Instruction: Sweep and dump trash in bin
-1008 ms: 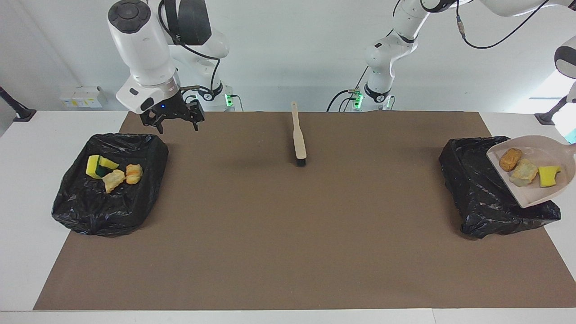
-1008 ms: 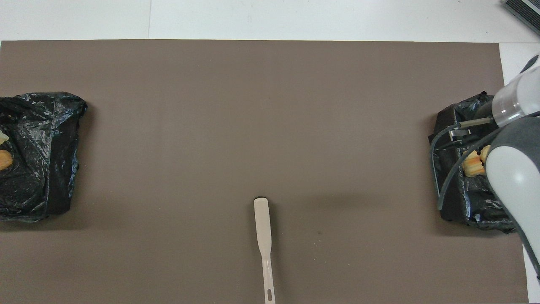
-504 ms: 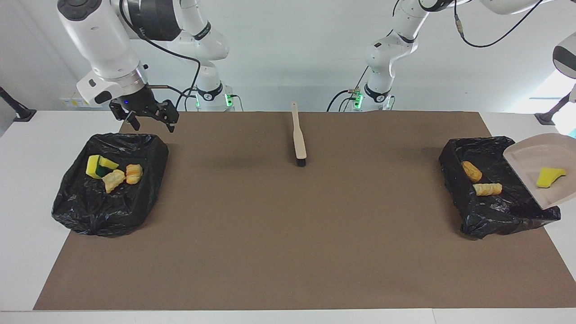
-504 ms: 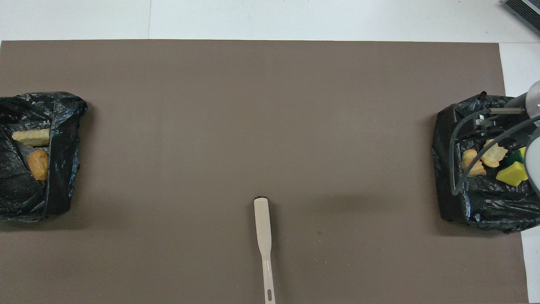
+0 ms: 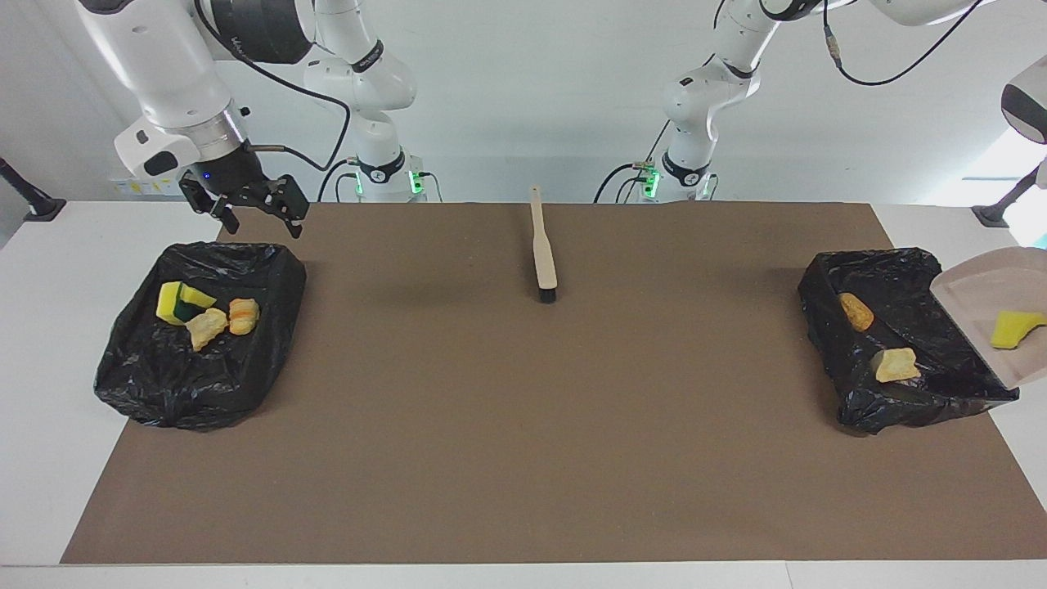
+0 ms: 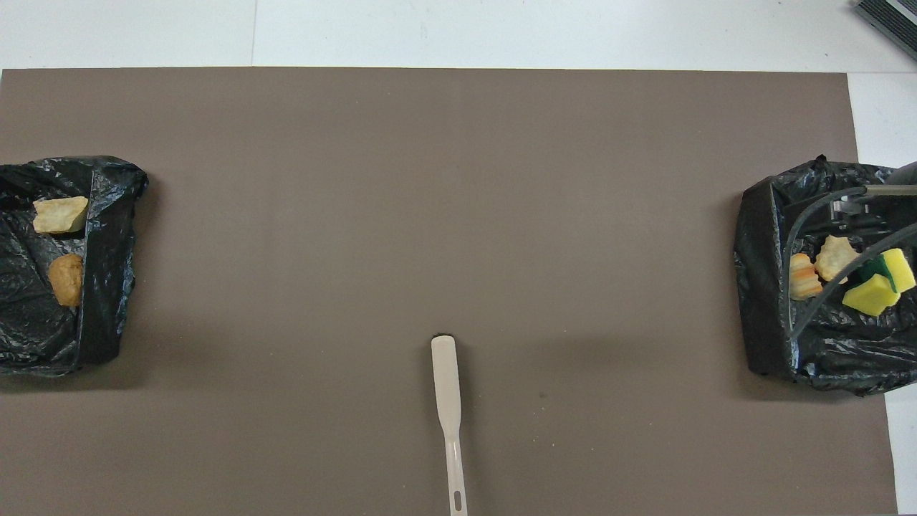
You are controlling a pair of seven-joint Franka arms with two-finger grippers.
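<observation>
The beige dustpan (image 5: 977,290) hangs tilted over the black-bagged bin (image 5: 867,409) at the left arm's end of the table. One yellow sponge piece (image 5: 1014,327) lies on it. An orange-brown lump (image 5: 856,311) and a tan chunk (image 5: 897,365) lie in that bin (image 6: 107,236), and both show in the overhead view (image 6: 66,279) (image 6: 60,214). The left gripper is out of view past the frame's edge. My right gripper (image 5: 258,222) is open and empty, in the air over the other bin (image 5: 164,401).
The bin at the right arm's end (image 6: 766,301) holds a yellow-green sponge (image 5: 181,303), a tan chunk (image 5: 206,327) and an orange piece (image 5: 243,316). The beige black-bristled brush (image 5: 541,245) lies on the brown mat (image 5: 523,425) midway between the arms.
The orange-brown lump and the tan chunk slid off the dustpan into the bin. The dustpan drew back toward the table's end. My right gripper moved sideways toward the right arm's end.
</observation>
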